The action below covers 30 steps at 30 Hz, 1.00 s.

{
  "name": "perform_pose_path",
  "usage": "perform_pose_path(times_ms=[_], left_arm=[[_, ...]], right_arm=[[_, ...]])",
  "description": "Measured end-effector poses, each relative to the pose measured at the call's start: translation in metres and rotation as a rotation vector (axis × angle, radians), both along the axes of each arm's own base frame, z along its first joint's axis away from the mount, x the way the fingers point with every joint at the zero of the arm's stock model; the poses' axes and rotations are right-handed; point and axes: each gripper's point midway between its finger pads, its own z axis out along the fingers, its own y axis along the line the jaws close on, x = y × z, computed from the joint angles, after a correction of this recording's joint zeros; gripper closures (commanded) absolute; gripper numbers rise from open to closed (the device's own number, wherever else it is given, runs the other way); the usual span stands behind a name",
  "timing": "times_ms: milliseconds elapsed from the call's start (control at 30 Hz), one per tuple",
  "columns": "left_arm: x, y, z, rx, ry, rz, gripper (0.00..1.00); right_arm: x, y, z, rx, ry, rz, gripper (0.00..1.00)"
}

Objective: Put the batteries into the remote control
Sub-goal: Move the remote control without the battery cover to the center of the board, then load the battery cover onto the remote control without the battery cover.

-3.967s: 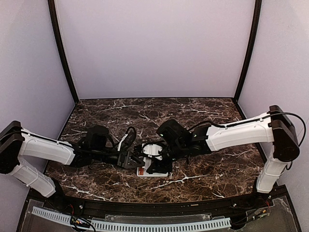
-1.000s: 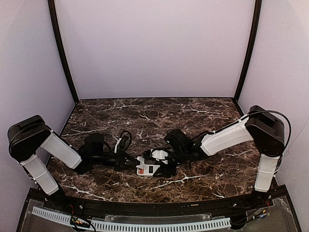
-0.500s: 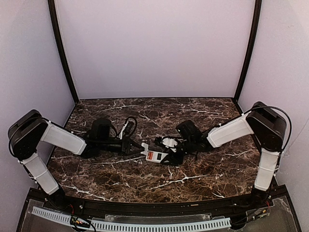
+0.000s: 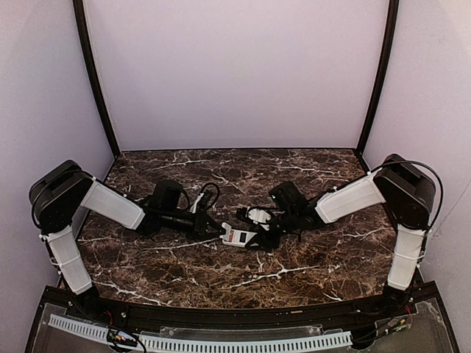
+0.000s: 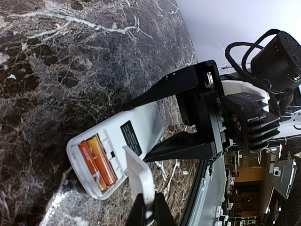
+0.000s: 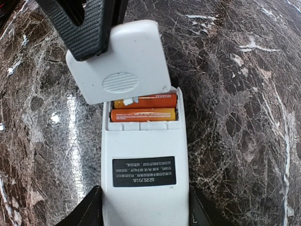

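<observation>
The top external camera looks down from above and behind the arm bases [image 4: 78, 285], taking in the whole marble table [image 4: 309, 276]. Both wrist cameras sit close, facing each other across the shared remote control [image 6: 143, 165] — left low and oblique, right nearly straight down.

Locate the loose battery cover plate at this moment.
The cover plate sits upper left in the right wrist view. The fingers of the left gripper pinch it, tilted over the remote control and partly covering two orange batteries.
</observation>
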Motion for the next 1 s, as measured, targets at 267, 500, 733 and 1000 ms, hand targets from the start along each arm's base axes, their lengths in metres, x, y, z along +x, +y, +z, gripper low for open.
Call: perform_pose_path(times_ms=[267,500,733,1000], left_arm=[[-0.002,-0.002,-0.01,0.008,0.041,-0.013,0.99],[-0.002,-0.004,-0.012,0.001,0.057,-0.017,1.0],[-0.001,-0.006,-0.013,-0.006,0.063,-0.019,1.0],[0.002,-0.008,-0.014,-0.01,0.065,-0.016,1.0]], right_arm=[[0.0,0.001,0.0,0.008,0.003,0.006,0.63],[0.0,0.001,0.001,0.015,0.008,0.012,0.64],[0.0,0.001,0.001,0.018,0.007,0.018,0.65],[0.0,0.001,0.001,0.021,0.004,0.026,0.66]])
